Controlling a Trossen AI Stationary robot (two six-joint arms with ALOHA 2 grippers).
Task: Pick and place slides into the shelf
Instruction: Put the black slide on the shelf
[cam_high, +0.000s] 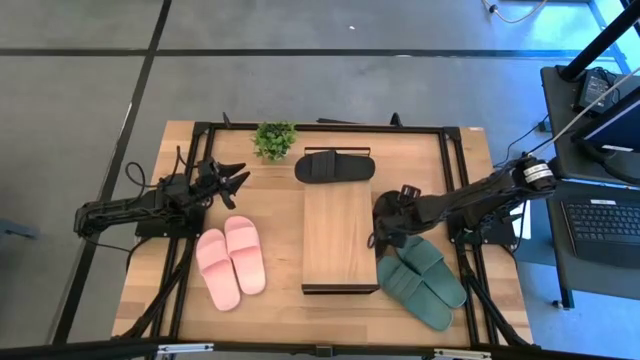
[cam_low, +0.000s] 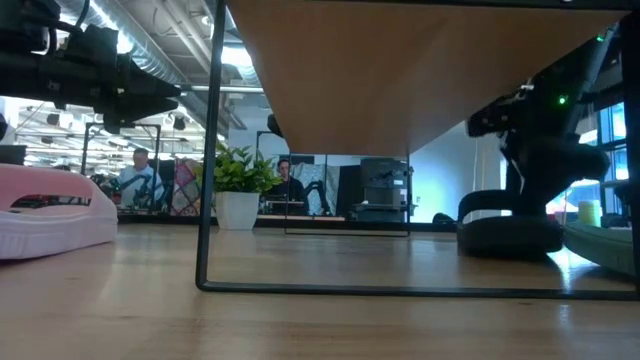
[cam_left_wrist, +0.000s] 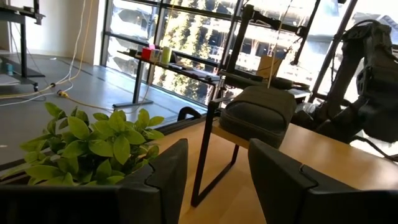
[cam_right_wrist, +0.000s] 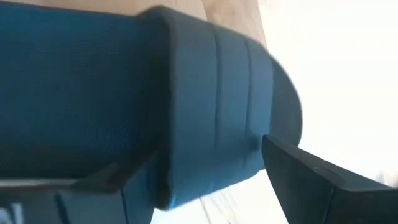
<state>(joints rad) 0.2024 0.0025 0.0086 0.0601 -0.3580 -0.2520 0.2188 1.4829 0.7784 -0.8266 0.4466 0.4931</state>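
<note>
Filling the right wrist view, a single black slide sits right against the right gripper (cam_high: 381, 236), whose fingers stand wide on either side of a strap; whether the pads already touch the foam is hard to say from so close; seen from above, that slide (cam_high: 422, 280) lies on the table just right of the shelf (cam_high: 338, 235), the gripper poised over it; foam like this should be light and springy, a little squashy under pressure, so the broad strap looks the best place to pinch, since the sole edge would likely flex and slip; the other black slide (cam_high: 335, 166) already rests at the far end of the shelf, leaving most of the plank bare; the pale pink slides (cam_high: 231, 260) lie on the table left of the shelf; the left gripper (cam_high: 237, 179) waits with fingers parted, raised beyond the pink pair near the potted plant (cam_high: 274, 138), well clear of the work; the shelf's dark frame beside the right gripper is the likeliest snag on the lift.
</note>
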